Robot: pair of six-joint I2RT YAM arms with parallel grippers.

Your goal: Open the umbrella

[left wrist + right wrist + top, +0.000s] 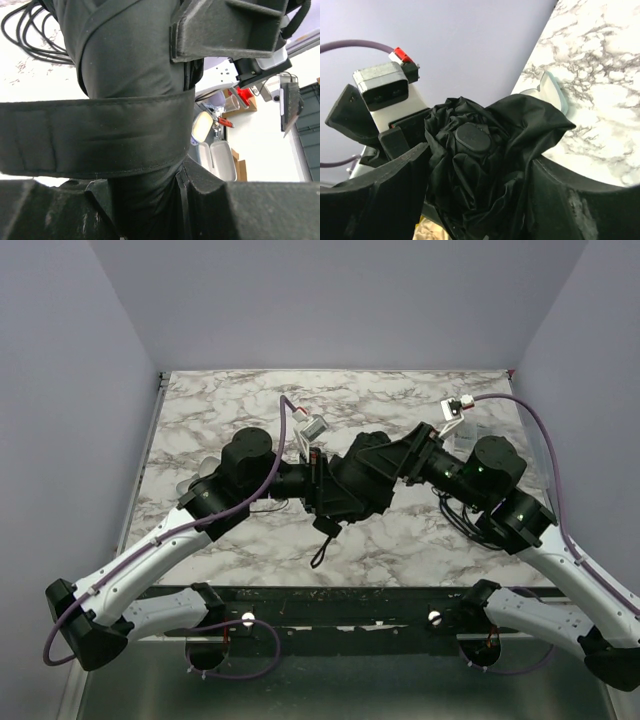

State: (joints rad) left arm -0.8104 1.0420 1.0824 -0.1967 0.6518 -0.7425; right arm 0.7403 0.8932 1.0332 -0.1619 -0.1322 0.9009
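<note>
The folded black umbrella (358, 480) is held level above the marble table (250, 410) between both arms. My left gripper (312, 480) is shut on its left end. In the left wrist view the fabric bundle (130, 60), wrapped by its closure strap (95, 135), sits between my fingers (240, 210). My right gripper (415, 462) is closing on the right end. In the right wrist view the crumpled canopy (485, 165) and its round cap (472, 140) fill the space between the fingers (385, 195). The wrist strap (325, 538) hangs down.
A pale mint-green case (185, 486) lies on the table behind the left arm; it also shows in the right wrist view (551, 91). A coiled black cable (458, 512) lies by the right arm, also in the left wrist view (25, 30). Purple walls enclose the table.
</note>
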